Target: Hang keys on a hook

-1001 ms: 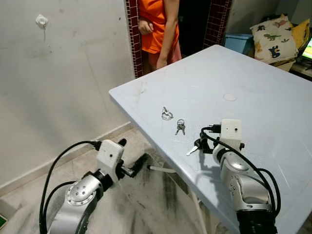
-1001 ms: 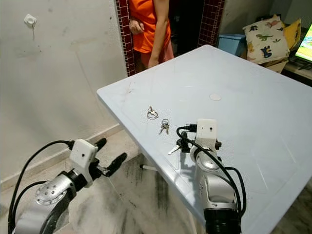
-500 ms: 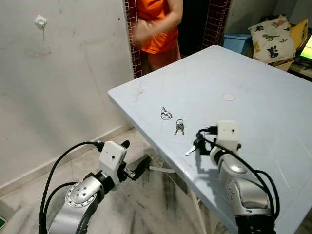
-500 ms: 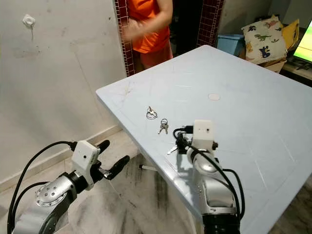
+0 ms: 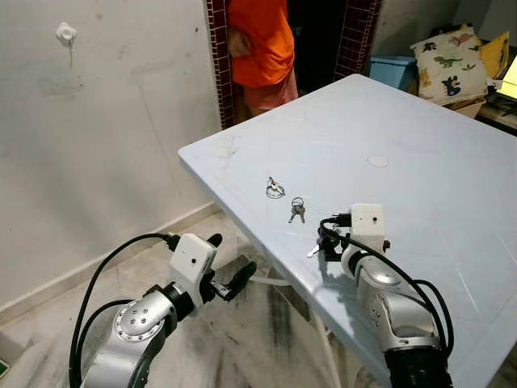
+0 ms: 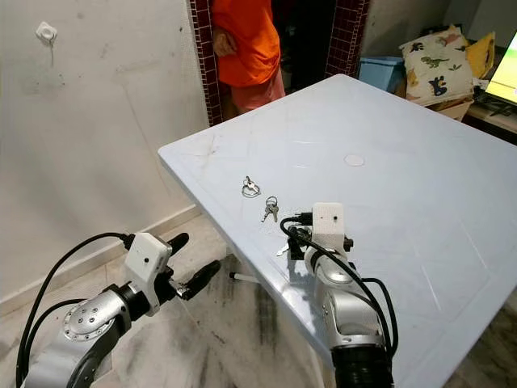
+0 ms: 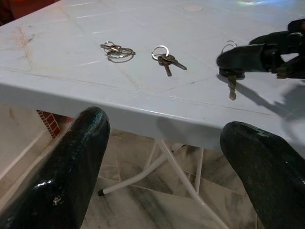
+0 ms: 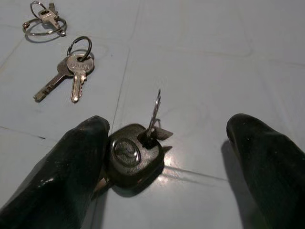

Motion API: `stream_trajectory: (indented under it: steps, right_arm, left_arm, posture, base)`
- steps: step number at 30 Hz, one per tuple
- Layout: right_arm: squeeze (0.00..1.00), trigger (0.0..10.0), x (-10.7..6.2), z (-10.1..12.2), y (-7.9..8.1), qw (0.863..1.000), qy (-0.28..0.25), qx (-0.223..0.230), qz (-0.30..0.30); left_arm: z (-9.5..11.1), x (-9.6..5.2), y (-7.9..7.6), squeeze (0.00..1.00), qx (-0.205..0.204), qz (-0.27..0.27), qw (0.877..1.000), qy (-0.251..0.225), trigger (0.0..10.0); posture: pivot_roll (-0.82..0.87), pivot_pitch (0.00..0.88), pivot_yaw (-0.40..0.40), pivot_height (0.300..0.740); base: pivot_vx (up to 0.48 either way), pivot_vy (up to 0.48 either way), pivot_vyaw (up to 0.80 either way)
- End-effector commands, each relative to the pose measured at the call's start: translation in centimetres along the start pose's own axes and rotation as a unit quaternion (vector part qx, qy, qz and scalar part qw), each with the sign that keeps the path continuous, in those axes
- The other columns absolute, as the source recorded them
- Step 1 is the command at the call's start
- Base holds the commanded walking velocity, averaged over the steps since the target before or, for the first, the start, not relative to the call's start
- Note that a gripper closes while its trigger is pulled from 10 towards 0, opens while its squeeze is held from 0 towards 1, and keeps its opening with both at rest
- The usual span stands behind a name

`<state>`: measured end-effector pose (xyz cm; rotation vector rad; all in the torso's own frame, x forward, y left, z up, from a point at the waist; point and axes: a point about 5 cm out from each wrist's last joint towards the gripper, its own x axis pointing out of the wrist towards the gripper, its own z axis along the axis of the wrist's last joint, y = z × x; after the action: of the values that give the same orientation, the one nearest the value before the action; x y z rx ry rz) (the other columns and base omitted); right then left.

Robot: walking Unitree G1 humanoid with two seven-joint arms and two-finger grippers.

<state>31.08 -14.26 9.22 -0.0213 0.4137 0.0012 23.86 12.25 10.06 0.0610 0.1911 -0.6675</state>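
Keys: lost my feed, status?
Right pincer open around black-headed key on table. Left pincer open, idle. Hook on wall.

Dim, uneven indoor light; sharp pictures

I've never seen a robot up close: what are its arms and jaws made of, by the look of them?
Both arms are jointed silver metal with round elbow housings. Looping black cables run to a white boxy block at each wrist. The left gripper and right gripper each end in two long, rounded, glossy black fingers.

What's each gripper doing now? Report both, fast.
Left gripper: open, holding nothing, beside the table edge.
Right gripper: open, one finger touching the black-headed key, not clamped on it.
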Motion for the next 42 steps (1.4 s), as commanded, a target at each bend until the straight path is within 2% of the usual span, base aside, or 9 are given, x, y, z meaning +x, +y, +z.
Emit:
stream_trajectory:
  steps: [1,13,14,16,20,22,30,32,42]
  right_arm:
    - [0.00,2.5,0.4,0.8,0.0,1.000,-0.011,0.002,0.004]
    - [0.00,0.0,1.1,0.8,-1.0,1.000,-0.006,0.013,-0.008]
    - [0.00,6.9,1.1,0.6,-1.1,1.000,-0.001,0.014,-0.006]
    - [0.00,10.0,1.1,0.3,-1.2,1.000,0.007,0.017,-0.006]
    - [0.00,10.0,1.0,0.2,-1.2,1.000,0.008,0.022,-0.002]
    - [0.00,0.0,0.8,0.5,-0.9,0.999,-0.012,0.038,0.011]
    - [0.00,0.0,0.2,1.9,-0.3,0.996,-0.064,0.052,0.036]
    - [0.00,10.0,-0.2,2.4,-0.1,0.994,-0.092,0.040,0.042]
    - [0.00,10.0,-2.0,3.8,-0.8,0.981,-0.193,-0.003,0.018]
  left_arm:
    - [0.5,0.0,-0.3,0.00,0.008,-0.005,1.000,-0.004,10.0]
    - [0.5,-0.2,-0.5,0.00,0.006,-0.006,1.000,-0.004,10.0]
    - [0.5,-0.2,-0.5,0.00,0.006,-0.007,1.000,-0.003,10.0]
    - [0.5,-0.2,-0.5,0.00,0.006,-0.007,1.000,-0.003,10.0]
    - [0.5,-0.2,-0.5,0.00,0.007,-0.009,1.000,-0.003,10.0]
    - [0.5,-0.2,-0.5,0.00,0.008,-0.010,1.000,-0.004,10.0]
    - [1.4,-0.1,0.4,0.00,0.010,0.028,0.999,-0.041,10.0]
    - [1.7,-0.1,0.8,0.00,0.015,0.044,0.998,-0.051,10.0]
    - [2.8,-0.4,2.3,0.00,0.034,0.113,0.988,-0.097,10.0]
  posture:
    - [-0.01,0.000,0.022,0.740]
    - [0.00,0.000,0.020,0.740]
    - [0.00,0.000,0.021,0.740]
    - [0.00,0.000,0.022,0.740]
    - [0.00,0.000,0.024,0.740]
    - [0.00,0.000,0.025,0.740]
    - [-0.01,0.000,0.024,0.740]
    - [-0.01,0.000,0.022,0.740]
    - [-0.01,0.000,0.020,0.740]
  base:
    - [0.000,0.000,0.00]
    - [0.000,0.000,0.00]
    - [0.000,0.000,0.00]
    - [0.000,0.000,0.00]
    - [0.000,0.000,0.00]
    - [0.000,0.000,0.00]
    - [0.000,0.000,0.00]
    - [0.000,0.000,0.00]
    - [0.000,0.000,0.00]
